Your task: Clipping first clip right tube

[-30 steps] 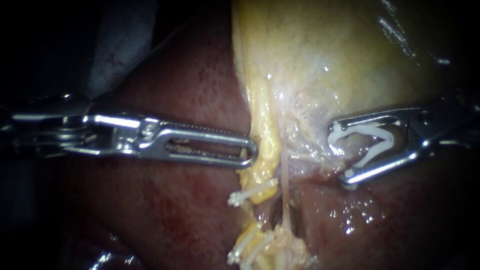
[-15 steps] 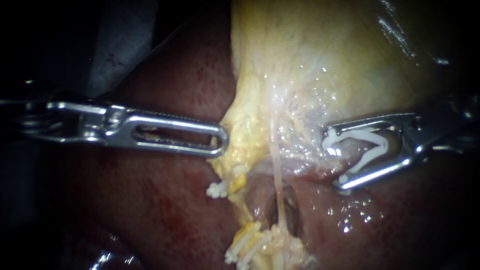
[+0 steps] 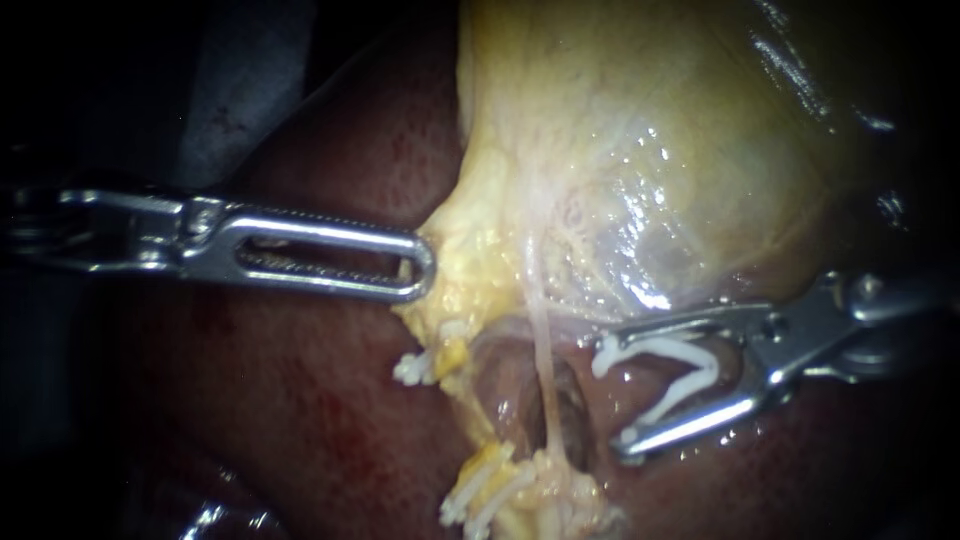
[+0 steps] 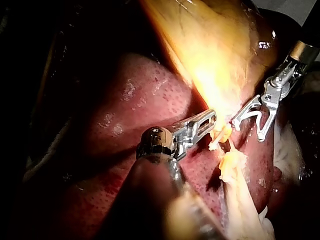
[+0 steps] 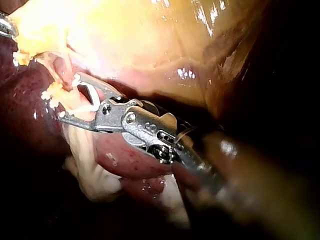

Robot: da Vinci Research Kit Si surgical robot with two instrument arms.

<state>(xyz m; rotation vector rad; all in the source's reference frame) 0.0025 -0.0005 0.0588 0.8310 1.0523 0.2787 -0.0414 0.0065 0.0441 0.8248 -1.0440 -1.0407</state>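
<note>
The endoscope looks from very near at the liver (image 3: 330,420) and the lower edge of the gallbladder (image 3: 640,150). The thin tube (image 3: 545,385) is about in the middle of its field, and the left instrument (image 3: 420,268) and the right instrument (image 3: 615,398) enter from opposite sides. The left wrist camera sits behind its own shaft and faces along it toward the gallbladder's edge. It is a little farther back, so a wider part of the liver shows. The right wrist camera looks along its shaft in the same manner, but closer. All three views share the gallbladder's lower edge and the open clip (image 3: 712,368) in the right instrument's jaws.
</note>
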